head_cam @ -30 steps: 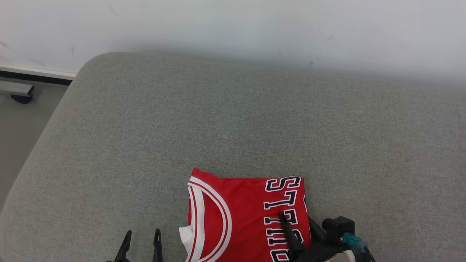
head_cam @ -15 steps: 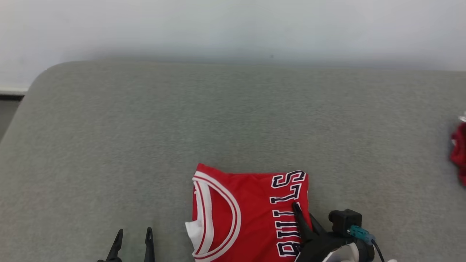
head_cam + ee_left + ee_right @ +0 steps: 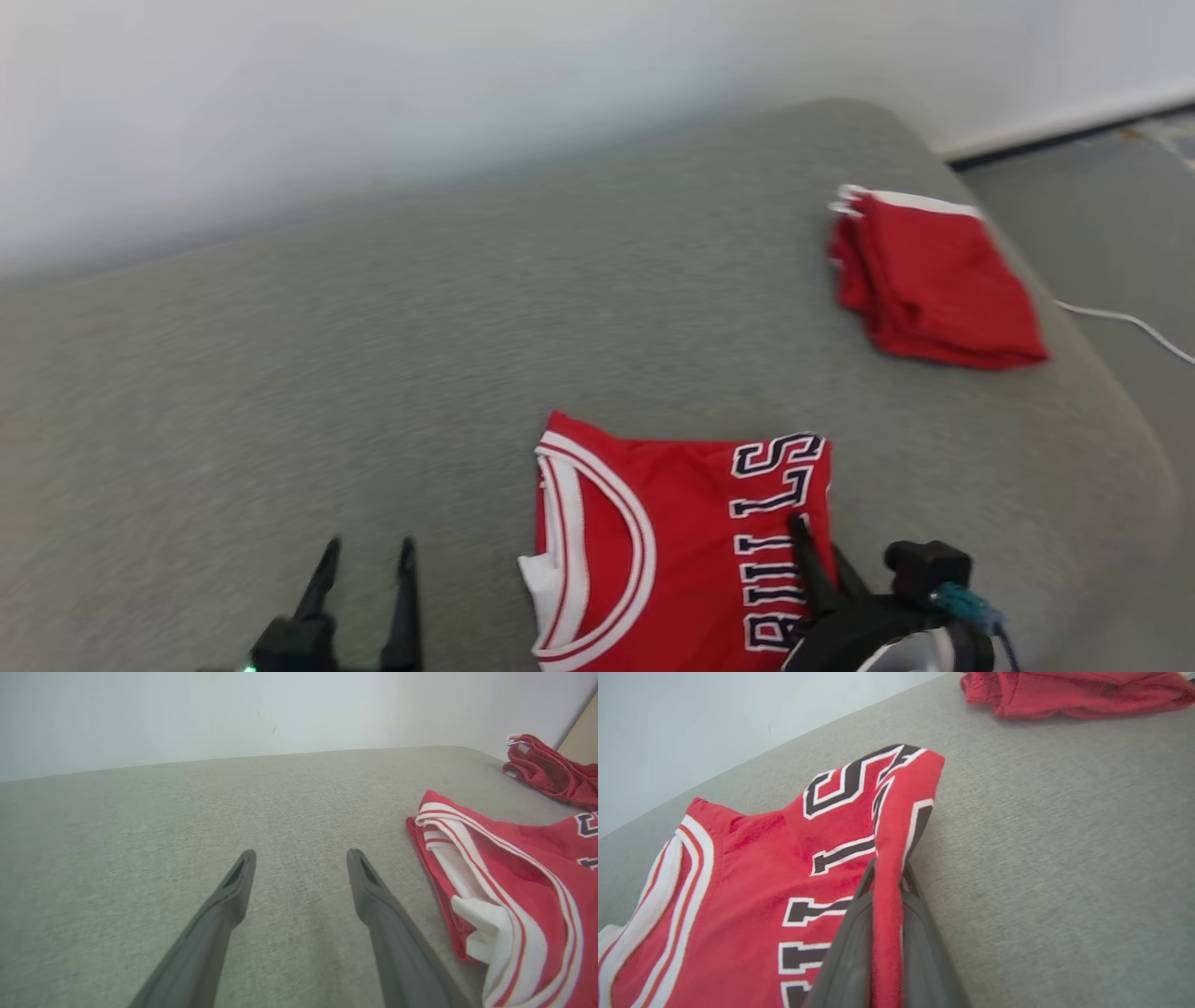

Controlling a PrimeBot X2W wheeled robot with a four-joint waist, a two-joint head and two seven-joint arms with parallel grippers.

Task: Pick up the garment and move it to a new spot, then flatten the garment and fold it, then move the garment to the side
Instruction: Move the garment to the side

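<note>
Our right pincer (image 3: pixel 888 870) grips the folded red jersey (image 3: pixel 672 523) at its right edge; our left pincer (image 3: pixel 369 546) stands wide over the open grey fabric desk (image 3: pixel 280 373).

Two red garments lie on one grey bench (image 3: pixel 373 373): one jersey (image 3: pixel 672 551) with white trim and five dark letters down its side, and one plain red folded piece (image 3: pixel 934 280) with a white edge, well apart from the jersey near the bench's far right corner. There are two pincers, one left pincer (image 3: pixel 369 546) and one right pincer (image 3: pixel 814 541), each with two long dark fingers, four fingers in all. One thin white cable (image 3: pixel 1120 322) lies on the floor (image 3: pixel 1102 215) beside the bench. One pale wall (image 3: pixel 373 93) stands behind.
</note>
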